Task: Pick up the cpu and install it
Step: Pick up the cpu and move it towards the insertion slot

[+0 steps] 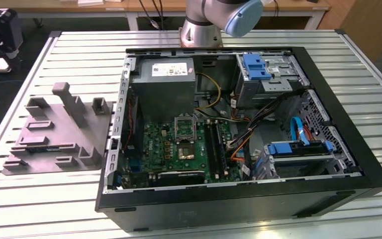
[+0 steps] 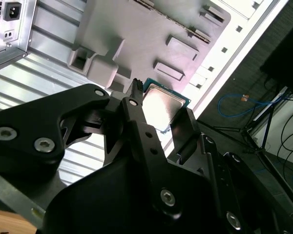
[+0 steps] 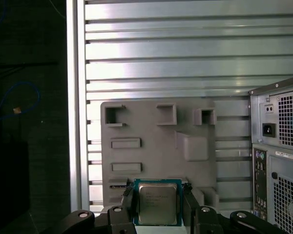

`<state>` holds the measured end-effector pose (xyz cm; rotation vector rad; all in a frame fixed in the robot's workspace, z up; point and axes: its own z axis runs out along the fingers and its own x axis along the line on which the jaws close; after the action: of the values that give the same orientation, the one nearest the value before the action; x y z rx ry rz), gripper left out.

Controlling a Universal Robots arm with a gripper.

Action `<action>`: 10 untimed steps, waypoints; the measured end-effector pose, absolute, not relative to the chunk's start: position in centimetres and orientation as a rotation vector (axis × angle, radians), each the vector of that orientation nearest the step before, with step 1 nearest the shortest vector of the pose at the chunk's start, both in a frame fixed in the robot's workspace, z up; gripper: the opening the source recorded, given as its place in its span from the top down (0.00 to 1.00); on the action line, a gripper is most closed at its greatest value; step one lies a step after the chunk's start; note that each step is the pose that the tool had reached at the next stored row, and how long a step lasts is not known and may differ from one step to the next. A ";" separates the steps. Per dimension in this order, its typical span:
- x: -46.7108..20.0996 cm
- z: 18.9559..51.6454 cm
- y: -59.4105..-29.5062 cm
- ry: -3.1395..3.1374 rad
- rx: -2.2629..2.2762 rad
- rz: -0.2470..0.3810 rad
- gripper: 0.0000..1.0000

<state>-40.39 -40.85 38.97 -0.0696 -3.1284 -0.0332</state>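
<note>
The cpu (image 3: 157,204) is a small square chip with a silvery-grey top and a thin teal rim. It sits between the two black fingers (image 3: 128,202) of my gripper (image 3: 157,210), which is shut on its opposite edges. In both wrist views it hangs well above the grey moulded parts fixture (image 3: 156,141). The second wrist view shows the same cpu (image 2: 163,103) tilted in the gripper (image 2: 162,113), over the fixture's edge (image 2: 136,34). In the exterior view the open computer case (image 1: 244,199) shows a green motherboard (image 1: 171,149) with a square socket frame (image 1: 184,124).
The grey fixture (image 1: 51,134) lies on the slatted metal table (image 1: 38,199) at the exterior view's left of the case. The case's rear panel (image 3: 278,146) stands beside the fixture. Cables, drive bays and a grey power supply (image 1: 167,84) crowd the case interior. The arm's base (image 1: 201,27) stands behind the case.
</note>
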 end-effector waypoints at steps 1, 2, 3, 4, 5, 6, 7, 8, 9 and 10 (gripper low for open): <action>-40.4 39.0 -40.9 -3.128 -0.070 -0.033 0.53; -40.3 39.0 -40.9 -3.128 -0.069 -0.033 0.53; -40.3 39.0 -40.9 -3.128 -0.069 -0.033 0.53; -40.3 39.0 -40.9 -3.128 -0.070 -0.033 0.53; -40.3 39.0 -40.9 -3.128 -0.069 -0.033 0.53; -40.3 39.0 -40.9 -3.128 -0.070 -0.033 0.53; -40.3 39.0 -40.9 -3.128 -0.069 -0.033 0.53; -40.3 39.0 -40.9 -3.128 -0.070 -0.033 0.53; -40.3 39.0 -40.9 -3.128 -0.069 -0.033 0.53; -40.2 39.0 -40.9 -3.128 -0.069 -0.033 0.53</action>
<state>-40.23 -40.85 38.97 -0.0695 -3.1284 -0.0332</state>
